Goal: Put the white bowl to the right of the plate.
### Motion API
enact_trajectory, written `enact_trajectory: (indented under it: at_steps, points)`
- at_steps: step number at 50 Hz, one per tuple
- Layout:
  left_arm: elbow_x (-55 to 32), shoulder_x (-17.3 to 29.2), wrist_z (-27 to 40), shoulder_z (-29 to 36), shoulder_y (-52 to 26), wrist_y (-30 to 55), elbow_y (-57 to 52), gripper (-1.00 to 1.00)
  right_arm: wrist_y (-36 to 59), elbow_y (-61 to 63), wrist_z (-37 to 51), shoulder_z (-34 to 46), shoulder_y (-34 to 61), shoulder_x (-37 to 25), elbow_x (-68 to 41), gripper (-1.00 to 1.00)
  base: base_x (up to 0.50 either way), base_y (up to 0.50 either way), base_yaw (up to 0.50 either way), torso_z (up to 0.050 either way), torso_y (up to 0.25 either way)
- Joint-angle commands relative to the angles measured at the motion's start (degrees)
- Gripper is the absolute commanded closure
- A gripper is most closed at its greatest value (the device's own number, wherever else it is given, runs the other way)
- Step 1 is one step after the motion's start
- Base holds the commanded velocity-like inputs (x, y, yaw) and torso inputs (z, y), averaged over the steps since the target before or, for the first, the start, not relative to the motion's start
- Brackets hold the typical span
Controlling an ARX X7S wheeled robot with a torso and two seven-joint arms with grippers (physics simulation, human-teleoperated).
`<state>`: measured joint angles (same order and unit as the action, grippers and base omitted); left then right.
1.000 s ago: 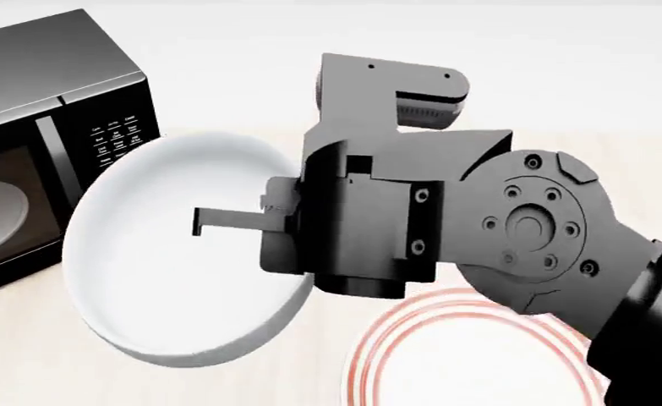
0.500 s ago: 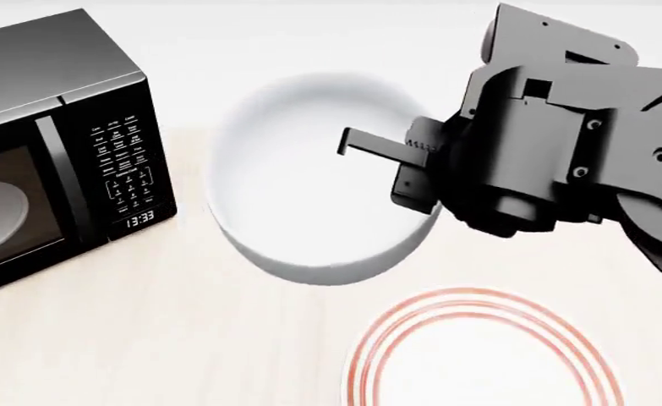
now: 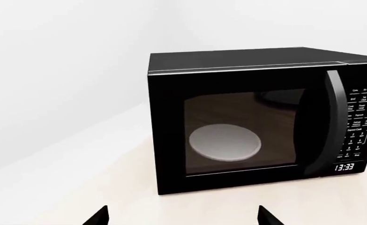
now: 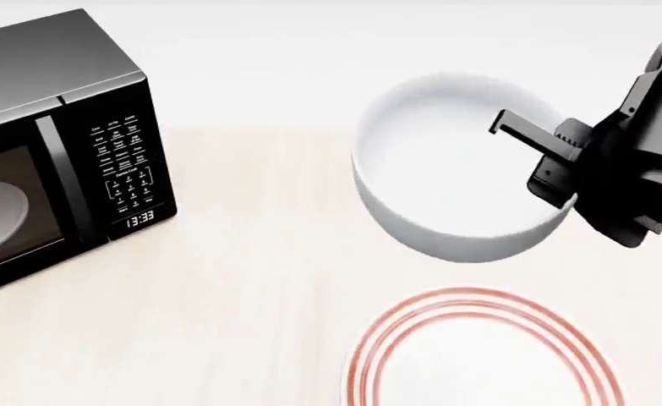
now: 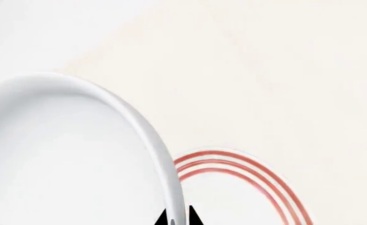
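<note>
The right tool [image 4: 550, 173], clenched on the white bowl's [image 4: 449, 173] right rim, holds it aloft behind the plate [image 4: 483, 351], whose right side lies further right.

The right gripper [image 4: 533, 161] reaches in from the right edge of the head view, its fingers [image 5: 192, 216] pinched on the white bowl [image 4: 444, 161] rim; the left gripper [image 3: 182, 218] shows only two spread fingertips.

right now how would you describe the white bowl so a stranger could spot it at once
Start at the black microwave on the left, then look right across the pale table. The white bowl hangs behind the plate, pinched at its rim by the right gripper. It is deep and plain, without red rings.
</note>
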<state>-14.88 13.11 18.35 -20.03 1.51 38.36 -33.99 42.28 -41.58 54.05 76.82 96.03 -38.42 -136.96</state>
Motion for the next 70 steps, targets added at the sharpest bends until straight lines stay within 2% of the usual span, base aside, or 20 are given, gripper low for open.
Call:
enact_trajectory:
  at_steps: [1,5,16,25,41,43,50,57,62,70]
  points:
    - [-0.1,0.2,0.4,0.4,-0.4,0.1,0.7,-1.0,6.7,-17.9,-6.9,0.8,2.1,1.3,0.5,1.0,0.0,0.0,0.0,0.0,0.0]
    - [0.0,0.3,0.6,0.7,-0.6,0.1,0.9,-1.0,8.7,-22.4,-8.8,1.1,2.7,1.4,0.4,1.0,0.0,0.0,0.0,0.0,0.0]
    - [0.5,0.5,1.1,1.9,-1.0,0.1,1.7,-1.0,7.2,-19.3,-7.1,-0.5,1.5,-4.6,-1.2,1.0,0.0,0.0,0.0,0.0,0.0]
    - [0.4,0.8,1.3,2.1,-1.2,0.3,1.9,-1.0,7.5,-20.7,-7.7,-0.5,1.4,-6.2,-1.1,1.0,0.0,0.0,0.0,0.0,0.001]
    - [0.5,1.0,1.7,3.2,-1.3,0.3,2.1,-1.0,4.3,-15.0,-6.8,-2.6,-2.6,-15.2,-3.1,1.0,0.0,0.0,0.0,0.0,0.0]
    - [-1.0,1.5,-0.1,3.6,-1.0,0.7,1.9,-1.0,4.0,-14.4,-7.5,-2.6,-3.3,-16.1,-2.7,1.0,0.0,0.0,0.0,0.0,0.0]
    - [0.0,1.5,0.6,5.0,-1.2,0.3,2.3,-1.0,3.5,-14.0,-9.2,-2.6,-4.5,-19.1,-1.9,1.0,0.0,0.0,0.0,0.0,0.001]
    - [-1.5,2.3,-1.8,6.5,-0.5,0.4,1.9,-1.0,3.9,-14.2,-10.4,-2.9,-5.4,-21.8,-2.1,1.0,0.0,0.0,0.0,0.0,0.0]
    - [-1.6,2.3,-1.6,6.4,-0.5,0.4,2.0,-1.0,8.6,-25.8,-18.1,-0.3,-3.2,-20.1,2.0,1.0,0.0,0.0,0.0,0.0,0.0]
    - [-1.3,2.5,-1.6,7.6,-1.0,0.6,2.5,-1.0,9.9,-33.2,-24.9,3.2,-3.9,-20.8,4.9,1.0,0.0,0.0,0.0,0.0,0.001]
